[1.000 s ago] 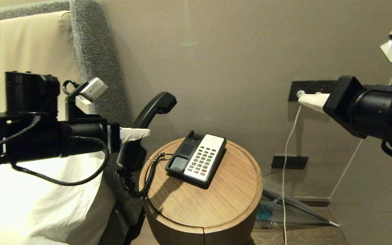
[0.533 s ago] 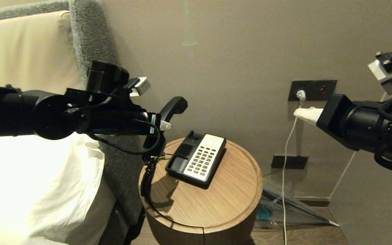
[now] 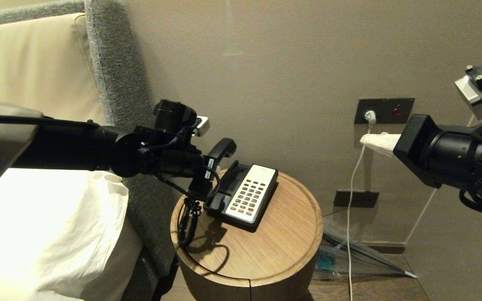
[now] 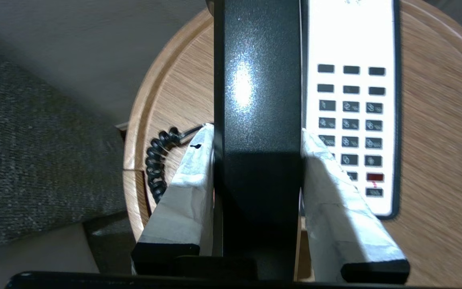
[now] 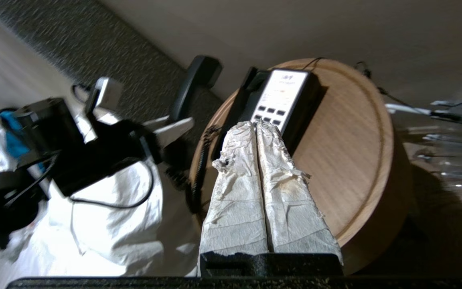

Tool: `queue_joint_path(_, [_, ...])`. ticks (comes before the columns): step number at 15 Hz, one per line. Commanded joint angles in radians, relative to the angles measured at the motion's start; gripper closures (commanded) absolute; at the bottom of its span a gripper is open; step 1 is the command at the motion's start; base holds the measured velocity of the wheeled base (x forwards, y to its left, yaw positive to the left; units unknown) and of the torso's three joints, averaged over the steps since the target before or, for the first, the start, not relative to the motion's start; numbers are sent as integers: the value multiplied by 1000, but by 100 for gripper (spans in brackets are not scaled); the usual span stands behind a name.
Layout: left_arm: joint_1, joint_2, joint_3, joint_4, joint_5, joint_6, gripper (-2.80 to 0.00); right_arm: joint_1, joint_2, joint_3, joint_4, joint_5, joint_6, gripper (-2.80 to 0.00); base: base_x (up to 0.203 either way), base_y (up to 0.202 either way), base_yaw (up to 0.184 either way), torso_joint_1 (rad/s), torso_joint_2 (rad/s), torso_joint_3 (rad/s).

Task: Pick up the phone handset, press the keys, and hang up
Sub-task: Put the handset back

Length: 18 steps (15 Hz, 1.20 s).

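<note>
Black curved plastic handset (image 3: 219, 155), clamped in left gripper (image 4: 257, 160), now lowered from raised position to cradle; hang-up imminent. Right gripper (image 5: 256, 125) closed, empty.

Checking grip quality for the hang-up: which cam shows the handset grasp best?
Left wrist view: the phone handset fills the frame, clamped at mid-bar between both padded fingers of the left gripper, beside the keys. Head view shows only its upper end beyond the arm. In the right wrist view, the grasp is blurred.
</note>
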Motion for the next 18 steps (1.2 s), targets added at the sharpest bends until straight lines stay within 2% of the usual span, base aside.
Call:
queue_joint_path(1, [-32, 33, -27, 2, 24, 1, 0, -1, 1, -8, -1, 16, 7, 0, 0, 0, 0, 0, 0, 0])
queue_joint_path(6, [-64, 92, -56, -4, 46, -5, 0, 1, -3, 9, -1, 14, 7, 0, 0, 0, 0, 0, 0, 0])
queue_joint_path(18, [-63, 174, -109, -6, 64, -14, 0, 1, -2, 35, -3, 14, 13, 0, 0, 0, 0, 0, 0, 0])
